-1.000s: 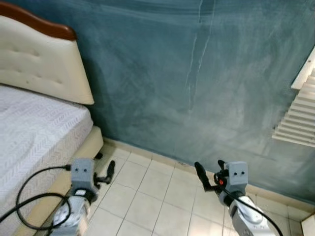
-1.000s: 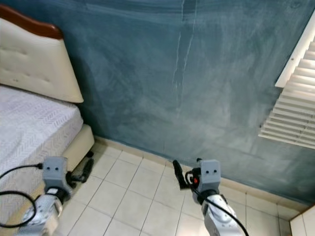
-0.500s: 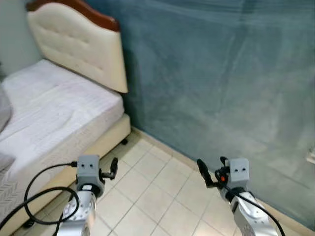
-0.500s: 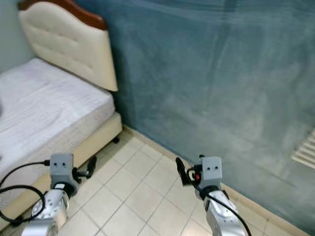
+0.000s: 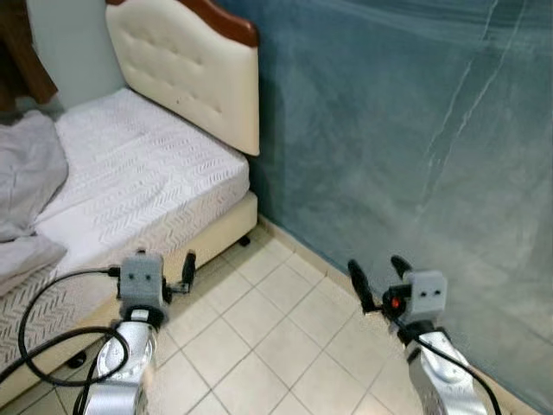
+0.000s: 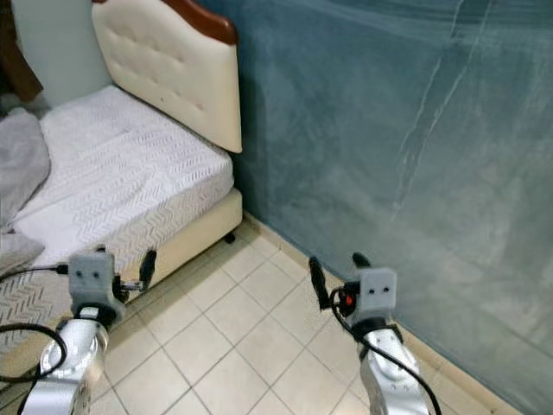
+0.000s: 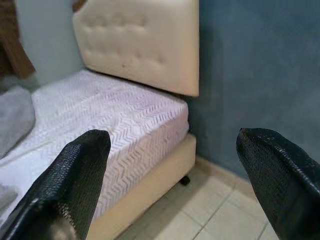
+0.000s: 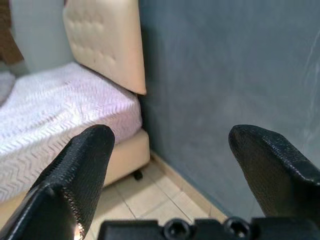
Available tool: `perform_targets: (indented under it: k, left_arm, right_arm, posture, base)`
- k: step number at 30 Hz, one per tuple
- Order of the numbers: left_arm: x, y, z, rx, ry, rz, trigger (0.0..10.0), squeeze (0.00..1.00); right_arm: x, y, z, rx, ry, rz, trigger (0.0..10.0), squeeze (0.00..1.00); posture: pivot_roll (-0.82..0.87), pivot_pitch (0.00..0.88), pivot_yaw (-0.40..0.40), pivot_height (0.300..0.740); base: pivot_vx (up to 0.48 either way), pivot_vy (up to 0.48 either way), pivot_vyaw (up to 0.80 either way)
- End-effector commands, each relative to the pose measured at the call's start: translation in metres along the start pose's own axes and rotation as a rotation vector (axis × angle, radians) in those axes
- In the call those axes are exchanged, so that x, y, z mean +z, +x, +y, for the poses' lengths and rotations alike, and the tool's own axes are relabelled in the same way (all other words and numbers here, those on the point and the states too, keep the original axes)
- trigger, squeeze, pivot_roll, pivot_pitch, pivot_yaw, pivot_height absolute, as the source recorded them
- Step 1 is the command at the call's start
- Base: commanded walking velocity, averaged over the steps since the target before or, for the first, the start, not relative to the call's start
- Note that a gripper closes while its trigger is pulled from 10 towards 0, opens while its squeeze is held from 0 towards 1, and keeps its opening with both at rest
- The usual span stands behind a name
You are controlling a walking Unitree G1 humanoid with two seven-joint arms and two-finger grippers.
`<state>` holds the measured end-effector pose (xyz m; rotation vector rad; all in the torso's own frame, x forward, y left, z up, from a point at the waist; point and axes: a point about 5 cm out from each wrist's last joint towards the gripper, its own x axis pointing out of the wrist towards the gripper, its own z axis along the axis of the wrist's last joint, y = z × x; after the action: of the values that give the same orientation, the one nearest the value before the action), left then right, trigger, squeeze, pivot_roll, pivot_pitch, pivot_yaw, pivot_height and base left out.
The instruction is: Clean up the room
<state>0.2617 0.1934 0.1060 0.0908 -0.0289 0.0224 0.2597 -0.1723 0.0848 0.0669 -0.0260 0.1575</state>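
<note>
As the scene is viewed from the head camera, two silver arms are seen raised at the lower edge, above a floor (image 5: 259, 346) of pale square tiles. The left gripper (image 7: 170, 165) is held beside the near edge of the bed; in the left wrist view its two black fingers (image 7: 80, 170) are spread wide apart, with nothing between them. A black cable (image 5: 47, 333) is looped from the left wrist down along the arm. The right gripper (image 5: 380, 277) is held over the tiles near the foot of the wall, and its fingers (image 8: 80, 170) are likewise parted and empty, as shown in the right wrist view.

Beyond the left gripper, the bed (image 5: 138, 173) is seen, with a white patterned mattress set on a cream base that rests on the floor. A crumpled grey blanket (image 5: 26, 173) is laid on the mattress at its left side, well apart from both grippers. At the far end of the bed, a cream tufted headboard (image 5: 190, 69) with a brown wooden top rail is stood upright. A blue-green wall (image 5: 415, 112), marked by pale streaks, is met by the headboard's right edge and bounded below by a light skirting line.
</note>
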Motion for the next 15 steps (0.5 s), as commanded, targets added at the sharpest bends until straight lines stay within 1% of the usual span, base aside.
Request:
perform_targets:
  k: [1,4,5,6,8,10,11,14,15]
  left_arm:
    - [-0.006,-0.003,0.003,0.009,-0.035,0.039,10.0,0.0]
    - [-0.012,-0.005,0.003,0.018,-0.061,0.061,10.0,0.0]
    - [-0.019,-0.007,0.003,0.025,-0.081,0.085,10.0,0.0]
    - [-0.022,-0.008,0.003,0.033,-0.079,0.099,10.0,0.0]
    - [-0.024,-0.009,0.003,0.038,-0.076,0.107,10.0,0.0]
    - [-0.031,-0.012,0.005,0.055,-0.094,0.146,10.0,0.0]
    - [-0.037,-0.013,0.007,0.068,-0.075,0.176,10.0,0.0]
    - [-0.039,-0.013,0.008,0.074,-0.036,0.187,10.0,0.0]
    - [-0.039,-0.012,0.007,0.078,-0.017,0.189,10.0,0.0]
  right_arm:
    - [0.0,0.002,0.002,0.017,0.031,0.015,10.0,0.0]
    - [-0.005,0.003,0.006,0.046,0.033,0.05,10.0,0.0]
    - [-0.011,0.003,0.011,0.076,0.032,0.081,10.0,0.0]
    - [-0.013,0.003,0.013,0.085,0.039,0.091,10.0,0.0]
    - [-0.014,0.003,0.013,0.088,0.043,0.095,10.0,0.0]
    - [-0.017,0.003,0.015,0.101,0.027,0.111,10.0,0.0]
    - [-0.018,0.003,0.015,0.113,0.013,0.127,10.0,0.0]
    - [-0.017,0.003,0.015,0.111,0.017,0.124,10.0,0.0]
    - [-0.016,0.004,0.013,0.099,0.025,0.122,10.0,0.0]
  posture:
    - [-0.02,0.0,-0.017,0.74]
    - [-0.01,0.0,-0.027,0.74]
    - [-0.01,0.0,-0.031,0.74]
    - [-0.01,0.0,-0.034,0.74]
    - [-0.01,0.0,-0.034,0.74]
    - [-0.01,0.0,-0.041,0.74]
    - [-0.01,0.0,-0.041,0.74]
    - [-0.01,0.0,-0.04,0.74]
    - [-0.01,0.0,-0.038,0.74]
  base:
    - [0.0,0.0,0.46]
    - [0.0,0.0,0.45]
    - [0.0,0.48,0.44]
    - [0.0,0.48,0.44]
    - [0.0,0.48,0.44]
    - [0.0,0.48,0.0]
    - [0.0,0.48,0.0]
    - [0.0,0.48,0.0]
    - [0.0,0.0,0.71]
